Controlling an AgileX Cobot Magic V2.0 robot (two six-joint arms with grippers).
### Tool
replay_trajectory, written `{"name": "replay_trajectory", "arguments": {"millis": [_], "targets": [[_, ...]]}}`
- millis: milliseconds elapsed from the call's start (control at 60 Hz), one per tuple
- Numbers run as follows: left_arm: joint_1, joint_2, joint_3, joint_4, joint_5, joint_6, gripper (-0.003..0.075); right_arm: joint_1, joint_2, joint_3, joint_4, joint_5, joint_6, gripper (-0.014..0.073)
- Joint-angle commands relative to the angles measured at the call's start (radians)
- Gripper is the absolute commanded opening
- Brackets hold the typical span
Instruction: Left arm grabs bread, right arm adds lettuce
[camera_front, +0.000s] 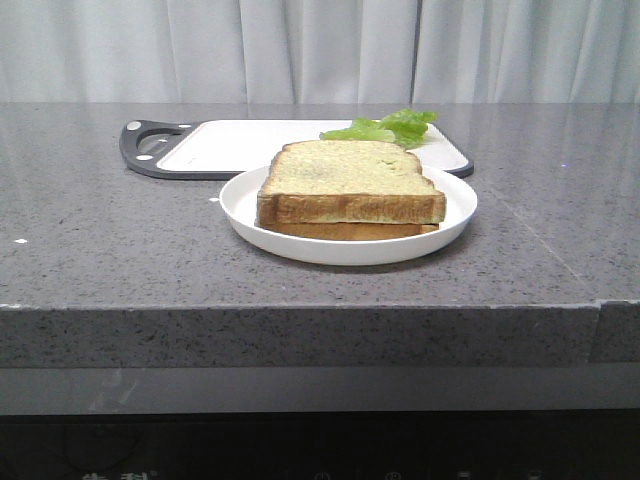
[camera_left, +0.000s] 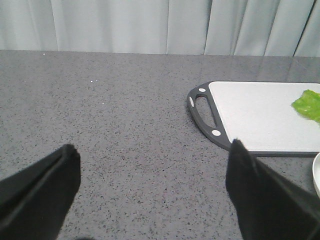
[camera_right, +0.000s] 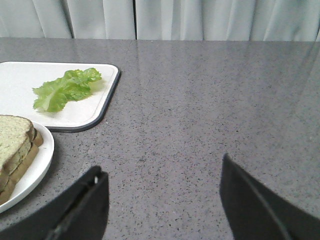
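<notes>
White plate (camera_front: 452, 215) just before a white cutting board (camera_front: 240, 146) on grey counter (camera_front: 120, 250), curtain (camera_front: 300, 50) behind.

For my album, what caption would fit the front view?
Two stacked bread slices on a white plate, lettuce waiting on the cutting board behind.

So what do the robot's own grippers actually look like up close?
Only the fingers show, in the wrist views. The left gripper has two matte black fingers, wedge-shaped and tapering to blunt points, with no markings. The right gripper is also black, its fingers much the same wedge shape, one with a small pale fleck at its tip. No cables or arm links show.
</notes>
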Motion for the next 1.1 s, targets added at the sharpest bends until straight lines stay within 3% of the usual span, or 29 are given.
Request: {"name": "replay_trajectory", "arguments": {"millis": [0,117,217,417,567,867,1083], "targets": [[0.002,0.012,-0.037,-0.003,-0.078,-0.009,0.0617,-0.006,0.016,-0.034,-0.005,-0.073,-0.001,0.0540],[-0.002,0.026,-0.041,-0.078,-0.071,-0.009,0.0617,-0.006,0.016,-0.034,-0.005,-0.074,-0.001,0.0540],[-0.031,0.089,-0.079,-0.176,0.024,-0.007,0.0617,-0.006,0.016,-0.034,-0.005,-0.075,-0.001,0.0540],[-0.152,0.295,-0.221,-0.339,0.232,-0.006,0.0617,-0.006,0.016,-0.034,-0.005,-0.075,-0.001,0.0540],[-0.257,0.451,-0.333,-0.442,0.300,-0.001,0.0617,-0.006,0.016,-0.034,-0.005,-0.075,-0.001,0.0540],[-0.461,0.794,-0.530,-0.453,0.317,0.000,0.0617,-0.006,0.016,-0.034,-0.005,-0.075,-0.001,0.0540],[-0.518,0.983,-0.675,-0.454,0.347,0.000,0.0617,-0.001,0.016,-0.034,-0.005,-0.075,-0.001,0.0540]]}}
